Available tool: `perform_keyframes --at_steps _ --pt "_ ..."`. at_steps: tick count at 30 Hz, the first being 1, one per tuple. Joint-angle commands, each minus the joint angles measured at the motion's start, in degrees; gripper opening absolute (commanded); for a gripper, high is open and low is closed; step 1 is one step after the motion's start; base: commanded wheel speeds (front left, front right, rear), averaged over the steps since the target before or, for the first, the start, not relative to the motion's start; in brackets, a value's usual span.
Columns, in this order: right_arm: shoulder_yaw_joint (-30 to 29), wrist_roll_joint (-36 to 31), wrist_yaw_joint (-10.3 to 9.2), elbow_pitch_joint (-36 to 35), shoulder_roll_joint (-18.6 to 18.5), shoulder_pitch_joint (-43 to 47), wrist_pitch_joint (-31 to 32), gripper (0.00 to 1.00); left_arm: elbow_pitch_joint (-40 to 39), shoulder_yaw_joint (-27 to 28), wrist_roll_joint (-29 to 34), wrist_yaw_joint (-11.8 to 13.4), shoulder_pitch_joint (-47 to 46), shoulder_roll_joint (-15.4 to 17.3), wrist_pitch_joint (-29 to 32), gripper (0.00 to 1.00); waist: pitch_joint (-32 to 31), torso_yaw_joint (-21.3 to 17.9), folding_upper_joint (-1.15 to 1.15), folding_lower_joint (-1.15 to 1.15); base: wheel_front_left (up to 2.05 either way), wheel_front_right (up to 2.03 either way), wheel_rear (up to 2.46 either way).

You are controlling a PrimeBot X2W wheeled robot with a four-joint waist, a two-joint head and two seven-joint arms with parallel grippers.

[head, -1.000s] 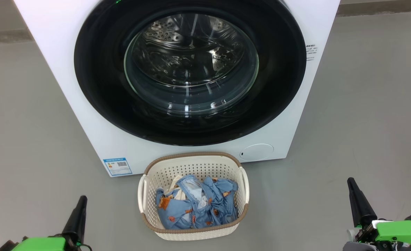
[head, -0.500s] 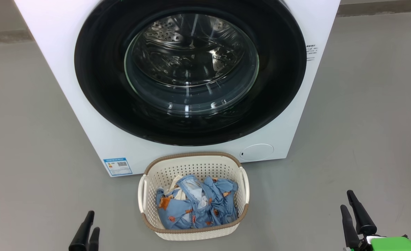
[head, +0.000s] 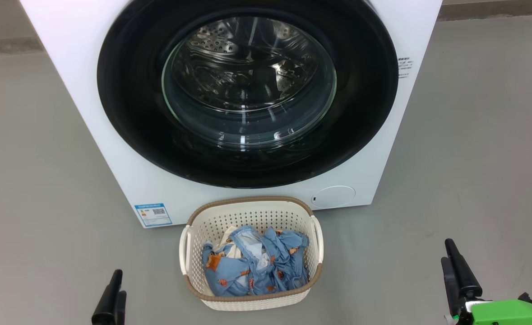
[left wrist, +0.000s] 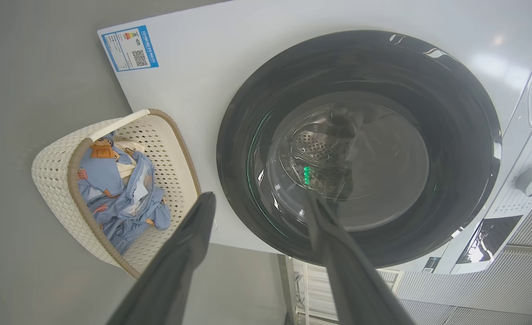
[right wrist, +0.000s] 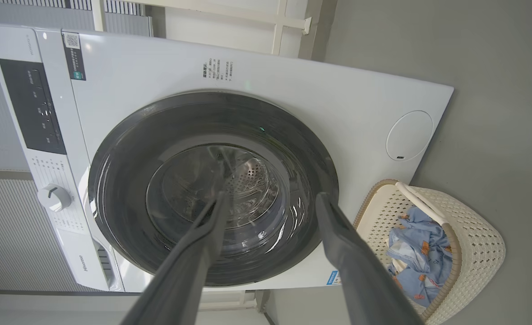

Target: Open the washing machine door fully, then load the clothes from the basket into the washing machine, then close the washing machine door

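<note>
The white washing machine [head: 76,67] stands ahead of me, and its door [head: 126,90], a black ring around a bulging glass window, sits flat against the front. On the floor below it, the cream basket [head: 193,253] holds light-blue clothes [head: 252,268] with orange prints and a cream piece. My left gripper [head: 117,283] is low and left of the basket, my right gripper [head: 447,251] low and right. Both are open and empty, clear of everything. In the left wrist view the left gripper [left wrist: 260,201] points at the door [left wrist: 451,135]. In the right wrist view the right gripper [right wrist: 273,198] faces the door [right wrist: 126,149].
Grey floor [head: 473,158] lies on both sides of the machine and basket. A small round white flap [head: 333,197] and a blue sticker [head: 153,214] mark the machine's lower front. The control panel with a knob [right wrist: 53,197] is at its top.
Both grippers have gone from shut to open. Both arms have dropped lower in the head view, the left one shifting slightly inward.
</note>
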Motion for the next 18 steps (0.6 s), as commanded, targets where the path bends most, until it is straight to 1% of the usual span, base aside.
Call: perform_keyframes --at_steps 1,18 --pt "0.63 -1.41 0.02 -1.99 -0.51 -1.1 -0.58 1.0 -1.83 0.28 1.2 -0.19 -1.44 0.93 -0.53 1.0 -0.02 0.02 0.0 -0.01 0.0 0.0 0.0" --pt "5.08 -18.29 0.03 -5.93 -2.69 -1.56 -3.43 1.0 -4.03 -0.56 14.19 -0.28 -1.16 1.16 -3.39 1.0 -0.2 0.13 0.0 -0.01 0.0 0.0 0.0"
